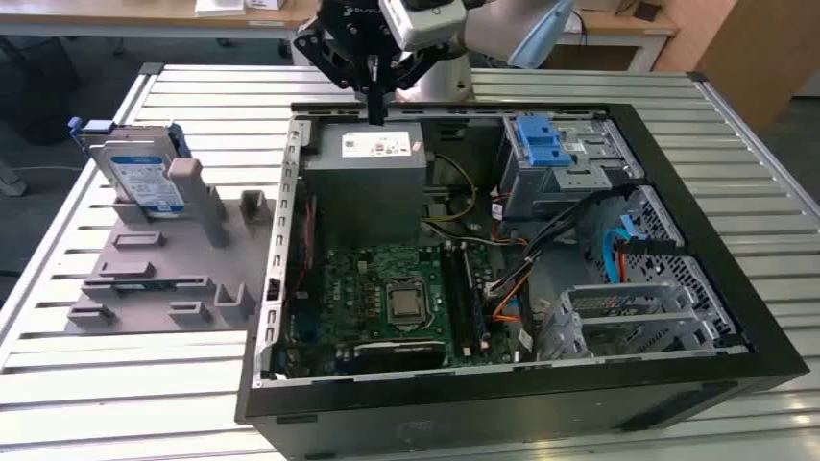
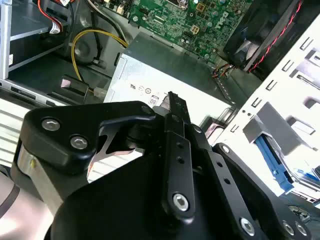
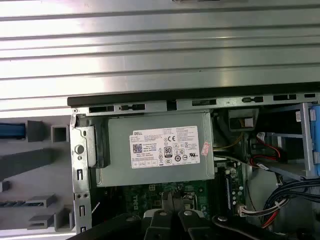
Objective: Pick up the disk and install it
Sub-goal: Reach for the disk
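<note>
Finds the gripper (image 1: 375, 115) hanging tip-down over the rear edge of the open computer case (image 1: 513, 392). Records the jaws closed against each other, with nothing held between them; confirms the same in the second wrist view. Places the grey metal box (image 1: 365, 178) with a white sticker just below the jaws, inside the case. Locates the disk (image 1: 138, 175) well apart from the jaws, toward the exterior view's left and outside the case, standing upright on edge in a grey holder (image 1: 154, 288) on the slatted table (image 1: 205, 91). Notes blue rails along the disk's edges and a blue-and-white label on its face. Marks the disk untouched and not yet installed. Places the green circuit board (image 1: 384, 288) beyond the metal box from the jaws, deeper in the case. Places the blue latch (image 1: 544, 146) well apart from the jaws, toward the exterior view's right, atop a metal cage (image 1: 564, 178). Notes a bundle of cables (image 1: 577, 226) beside that cage.
</note>
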